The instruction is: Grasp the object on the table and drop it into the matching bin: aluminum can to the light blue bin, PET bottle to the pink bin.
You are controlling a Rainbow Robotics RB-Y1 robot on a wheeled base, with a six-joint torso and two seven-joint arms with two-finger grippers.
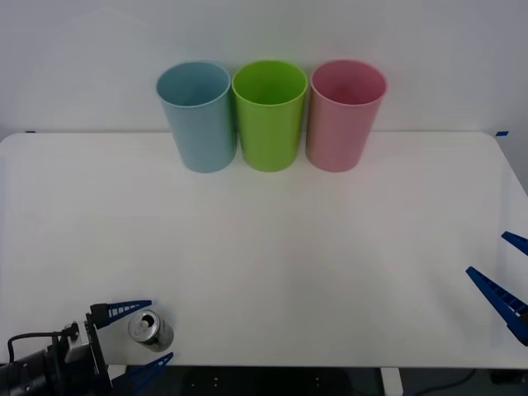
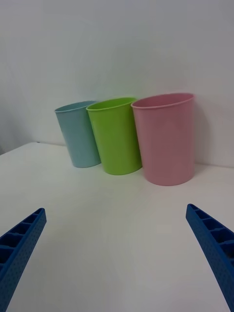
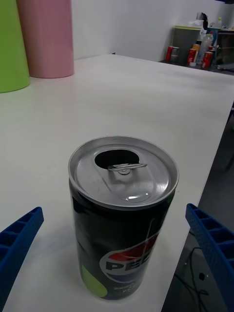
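— Front view first: where does the small metal drink can with the silvery top and dark body stand?

— Upright at the near left corner of the wide white surface, close to the near edge. The left tool sits around it, one blue ribbed finger on each side, spread wide and not touching the can.

— And from the left wrist view?

— The can stands between the two blue fingers, with a gap on both sides. Its pull-tab opening faces up, and a red, white and blue logo shows on the dark body.

— The bins?

— Three tall tapered plastic cups stand in a row at the far edge, near its middle: the light blue bin on the left, a green bin in the middle, the pink bin on the right, each just beside the next.

— The other arm?

— The right tool hangs at the right edge of the surface, fingers wide apart, holding nothing.
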